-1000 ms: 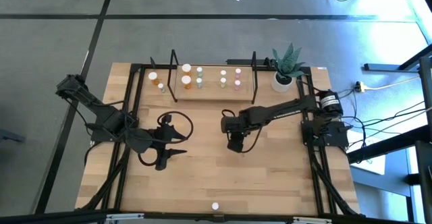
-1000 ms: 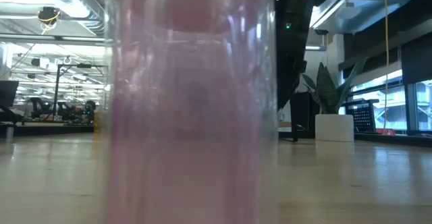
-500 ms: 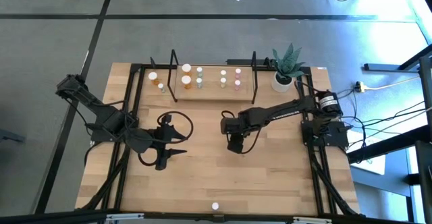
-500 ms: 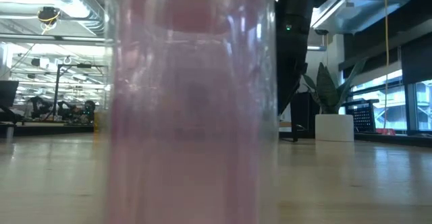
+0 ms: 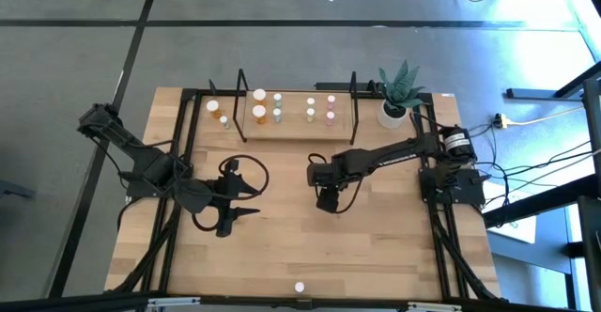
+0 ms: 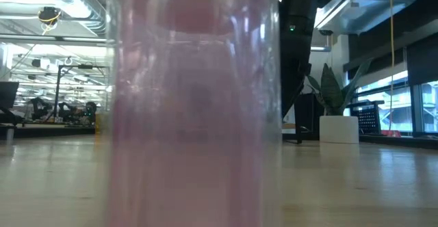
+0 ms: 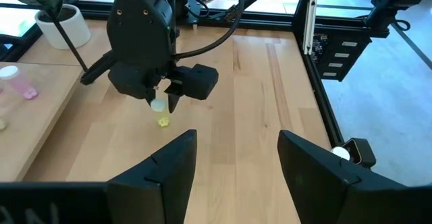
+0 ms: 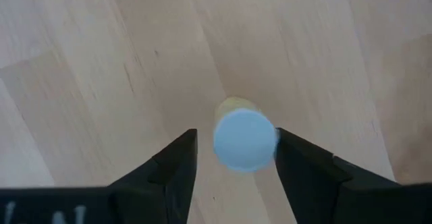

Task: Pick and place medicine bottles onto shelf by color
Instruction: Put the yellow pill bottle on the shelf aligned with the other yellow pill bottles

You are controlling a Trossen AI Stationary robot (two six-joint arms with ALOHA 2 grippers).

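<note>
Medicine bottles, small cylinders with round white caps, stand mostly at the far edge of the light wooden counter (image 5: 376, 246). Going from the left, two of them (image 5: 217, 113) sit outside the low rack's black wire end loop. Eight more stand on the pale board of the shelf (image 5: 296, 124): an orange pair (image 5: 259, 105), a greenish pair (image 5: 277, 105), a yellowish pair (image 5: 311, 107) and a pink pair (image 5: 330, 107). One lone white-capped bottle (image 5: 300, 288) stands at the near edge of the counter; it fills the low view as a clear pinkish cylinder (image 6: 195, 104).

On the left, the dark left gripper (image 5: 246, 204) hangs over open boards with its fingers (image 7: 169, 170) spread and nothing between them. Bare wood lies all around it, and the near half of the counter is open room.

At mid-counter the dark right gripper (image 5: 325, 202) points down, its fingers (image 8: 172, 166) spread on either side of a yellowish bottle with a pale cap (image 8: 244, 140). Whether they touch the bottle cannot be told. The left wrist view shows that bottle (image 7: 158, 105) between the fingertips.

At the far right corner a white round pot with a green spiky plant (image 5: 394, 113) stands just beside the shelf's end loop. A black metal frame (image 5: 178, 162) borders the counter's sides.
</note>
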